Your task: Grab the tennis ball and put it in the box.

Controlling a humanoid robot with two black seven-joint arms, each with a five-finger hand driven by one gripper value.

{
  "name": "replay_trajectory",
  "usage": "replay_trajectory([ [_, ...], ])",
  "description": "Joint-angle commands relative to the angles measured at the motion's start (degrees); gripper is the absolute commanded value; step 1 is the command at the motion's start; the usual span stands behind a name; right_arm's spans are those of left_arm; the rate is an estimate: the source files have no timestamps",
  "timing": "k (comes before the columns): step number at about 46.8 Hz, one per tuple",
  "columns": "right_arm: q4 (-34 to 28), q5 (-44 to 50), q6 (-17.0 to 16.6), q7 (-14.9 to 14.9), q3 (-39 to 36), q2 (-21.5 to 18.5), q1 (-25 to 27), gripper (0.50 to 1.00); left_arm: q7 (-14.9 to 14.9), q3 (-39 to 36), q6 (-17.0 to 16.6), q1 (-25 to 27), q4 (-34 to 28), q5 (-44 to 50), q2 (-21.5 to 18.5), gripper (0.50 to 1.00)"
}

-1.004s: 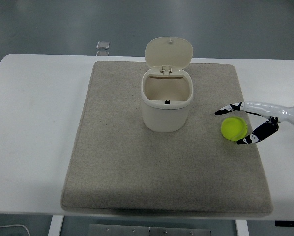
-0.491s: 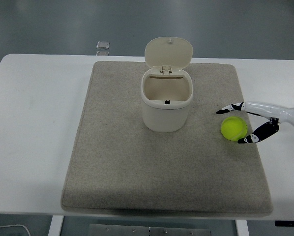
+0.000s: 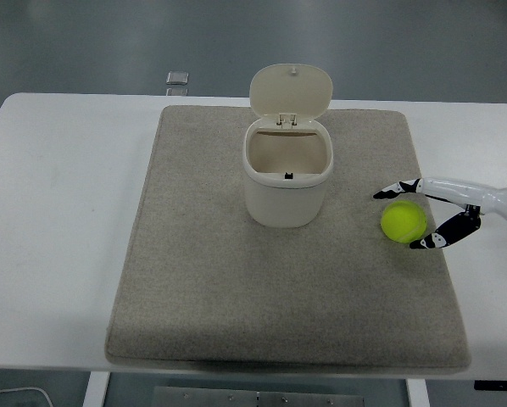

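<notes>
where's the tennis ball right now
In the head view, the tennis ball lies on the mat's right side, right of the box, between the right robot hand's spread fingers.

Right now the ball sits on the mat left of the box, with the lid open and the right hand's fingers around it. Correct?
Not quite: the ball sits on the mat right of the box, as the head view shows. The lid is open, and the right hand has its fingers around the ball.
</notes>
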State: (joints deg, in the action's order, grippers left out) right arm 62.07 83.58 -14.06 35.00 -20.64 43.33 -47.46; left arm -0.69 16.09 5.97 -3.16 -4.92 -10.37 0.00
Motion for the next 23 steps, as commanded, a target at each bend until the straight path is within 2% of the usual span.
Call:
replay_trajectory([
  [1,0.0,0.4,0.1,0.0,0.0,-0.1,0.0,0.852,0.0,0.0,0.0,0.0,0.0,0.0,0.0,0.992],
  [8,-0.2,0.7,0.1,0.0,0.0,0.0,0.3,0.801,0.0,0.0,0.0,0.0,0.0,0.0,0.0,0.992],
  [23,-0.6,0.8,0.8,0.0,-0.1,-0.3,0.5,0.795,0.0,0.0,0.0,0.0,0.0,0.0,0.0,0.992],
])
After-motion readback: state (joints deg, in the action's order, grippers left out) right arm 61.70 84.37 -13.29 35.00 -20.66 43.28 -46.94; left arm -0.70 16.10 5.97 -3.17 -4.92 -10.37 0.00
